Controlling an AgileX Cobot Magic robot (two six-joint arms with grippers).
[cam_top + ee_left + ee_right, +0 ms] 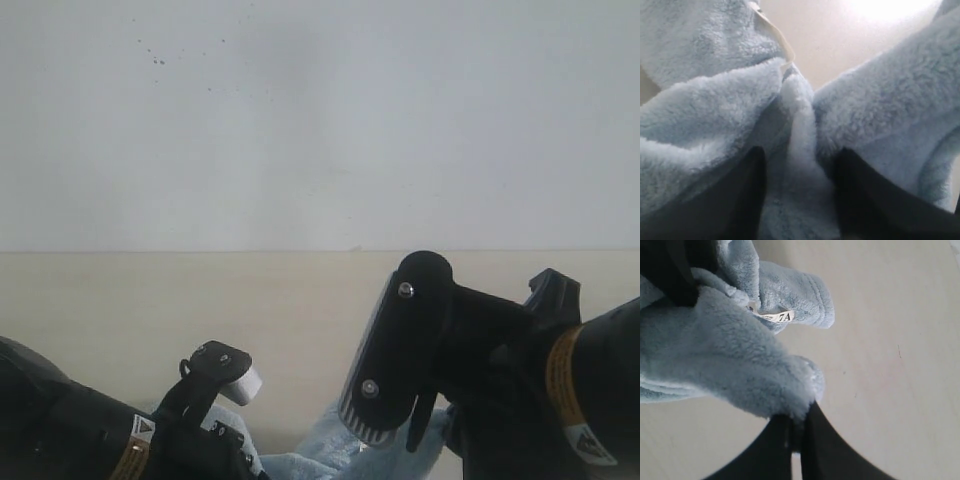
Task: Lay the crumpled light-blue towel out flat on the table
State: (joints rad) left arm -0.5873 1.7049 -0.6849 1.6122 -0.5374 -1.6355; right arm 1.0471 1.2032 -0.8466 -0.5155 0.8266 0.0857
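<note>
The pale-blue towel (715,110) is bunched up and fills the left wrist view. One raised fold of it runs between the dark fingers (747,200) of my left gripper (800,185), which stand apart on either side of it. My right gripper (797,425) is shut on a fluffy corner of the towel (725,355), held above the cream table (890,365). A small white label (780,316) shows on a nearby hem. In the exterior view only a bit of towel (320,445) shows at the bottom edge, between the left gripper (225,385) and the right gripper (400,400).
Beige table (150,310) stretches back to a white speckled wall (320,120). Both black arms crowd the near edge of the exterior view and hide most of the towel.
</note>
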